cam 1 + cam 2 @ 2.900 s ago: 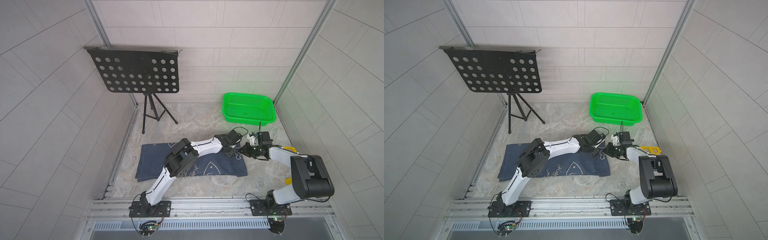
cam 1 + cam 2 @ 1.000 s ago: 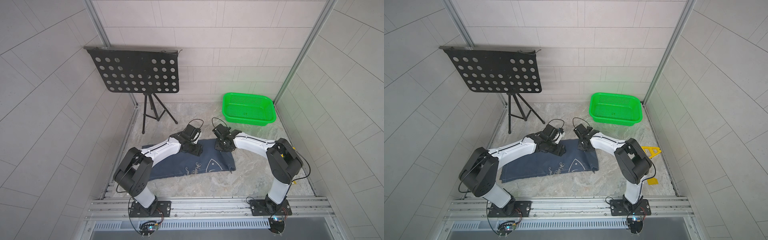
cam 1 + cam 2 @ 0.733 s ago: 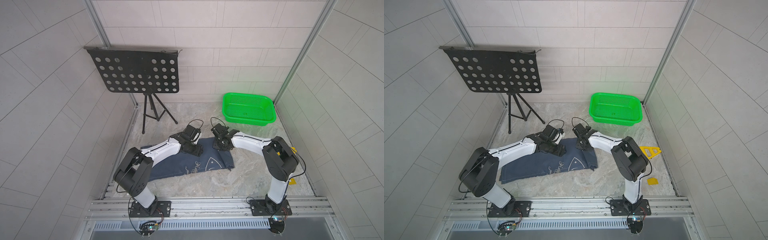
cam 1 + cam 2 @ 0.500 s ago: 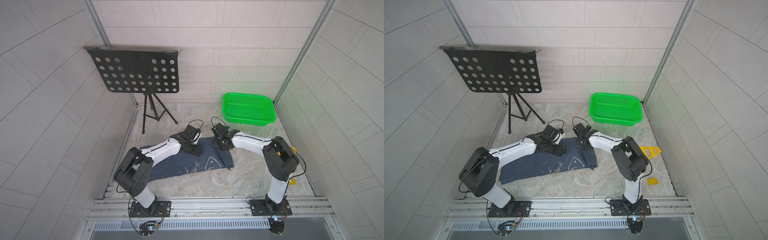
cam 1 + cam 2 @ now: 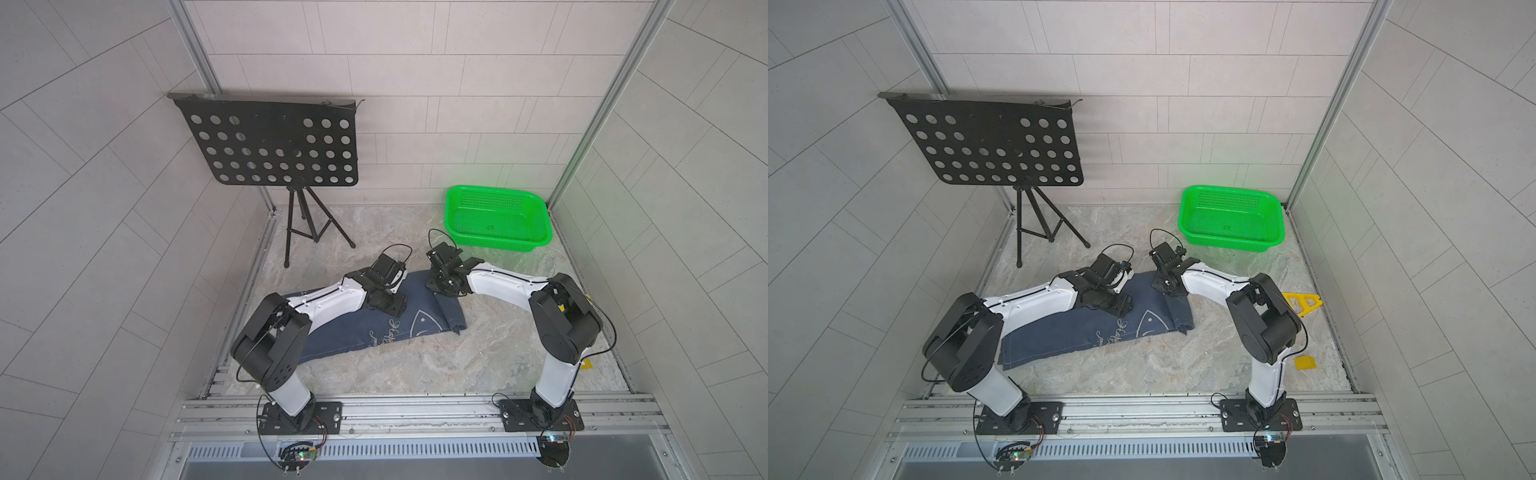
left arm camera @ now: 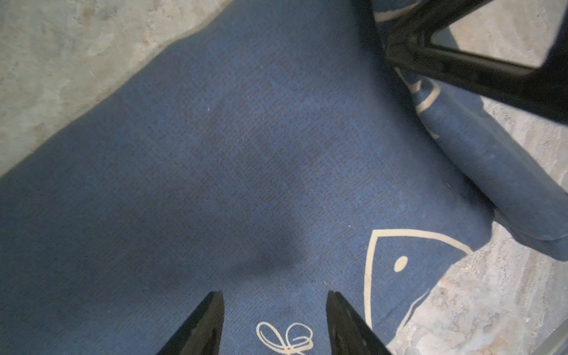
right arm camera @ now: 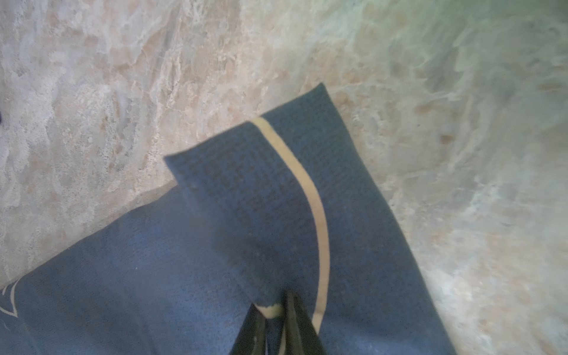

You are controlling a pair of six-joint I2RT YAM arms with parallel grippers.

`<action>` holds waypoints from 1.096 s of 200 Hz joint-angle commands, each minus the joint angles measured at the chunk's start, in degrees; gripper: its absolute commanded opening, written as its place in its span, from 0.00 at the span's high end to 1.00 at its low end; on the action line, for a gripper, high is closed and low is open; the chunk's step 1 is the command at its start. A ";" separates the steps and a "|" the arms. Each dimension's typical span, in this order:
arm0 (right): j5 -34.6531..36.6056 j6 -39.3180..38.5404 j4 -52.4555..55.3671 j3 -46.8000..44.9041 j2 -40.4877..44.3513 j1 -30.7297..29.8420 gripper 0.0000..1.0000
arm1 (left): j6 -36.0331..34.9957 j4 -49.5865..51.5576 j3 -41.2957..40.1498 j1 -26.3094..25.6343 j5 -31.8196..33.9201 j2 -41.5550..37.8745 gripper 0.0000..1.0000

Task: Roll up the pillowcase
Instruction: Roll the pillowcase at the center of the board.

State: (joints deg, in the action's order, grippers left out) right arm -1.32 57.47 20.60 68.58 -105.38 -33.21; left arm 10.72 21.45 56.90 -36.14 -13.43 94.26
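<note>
The pillowcase (image 5: 353, 332) lies on the table just in front of the green basket (image 5: 496, 246); only its basket-side end is turned into a first loose roll, and most of the cloth is flat and unrolled; the right gripper (image 7: 276, 305) pinches that roll; the left gripper (image 6: 273, 296) hangs with fingers apart over flat cloth; the pale cursive script (image 5: 392, 333) is unreadable.

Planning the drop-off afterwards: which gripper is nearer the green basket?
Right. The right gripper pinches the far corner of the pillowcase, in front of the green basket; the left gripper hovers over its middle, farther away.
</note>
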 commanded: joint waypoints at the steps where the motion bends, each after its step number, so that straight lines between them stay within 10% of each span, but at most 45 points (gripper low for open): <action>1: -0.69 0.11 -0.74 0.13 -2.32 -0.10 0.77 | -1.03 1.66 0.70 -0.33 1.01 0.43 0.39; 89: -7.99 -6.84 -3.60 -2.01 8.14 5.49 0.44 | 3.73 1.70 4.06 -1.88 -3.21 -2.86 0.39; 219: -25.15 -13.03 -14.18 0.16 -4.18 13.66 0.80 | 3.02 -15.72 11.45 -14.72 -6.54 8.82 0.42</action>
State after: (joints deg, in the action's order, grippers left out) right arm -23.22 44.93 11.16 67.40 -107.66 -20.49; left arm 15.18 9.80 66.28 -50.63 -19.16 99.92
